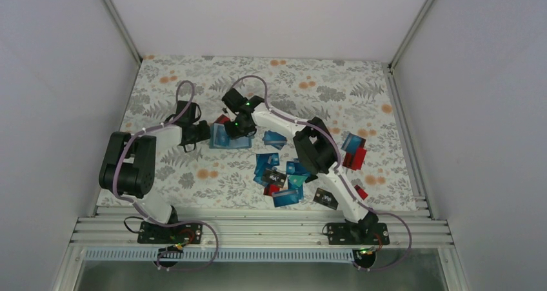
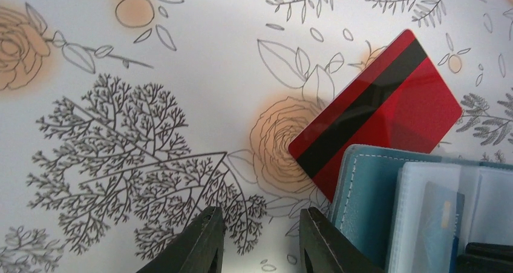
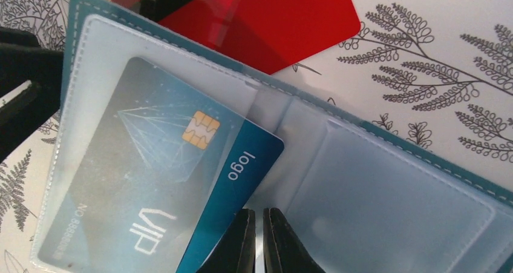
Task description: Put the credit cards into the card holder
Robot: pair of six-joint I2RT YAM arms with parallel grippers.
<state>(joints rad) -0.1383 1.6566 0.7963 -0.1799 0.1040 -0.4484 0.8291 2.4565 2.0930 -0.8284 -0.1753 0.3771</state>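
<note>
— Where does the card stand?
— Halfway into the left pocket of the card holder [image 3: 393, 215], which lies open left of centre. Your right gripper [image 3: 257, 241] is closed at the blue VIP card [image 3: 175, 182]'s edge.
— Best approach?
— Push the card flat, leftward. Your left gripper [image 2: 260, 243], parted and empty, should brace the holder's left edge.

Red striped card [image 2: 393, 97] half beneath open card holder [image 2: 368, 194] on floral cloth [image 2: 199, 49]

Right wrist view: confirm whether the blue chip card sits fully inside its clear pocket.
No: the blue chip card is only partly inside the card holder's clear pocket, with its end printed "logo" sticking out.
</note>
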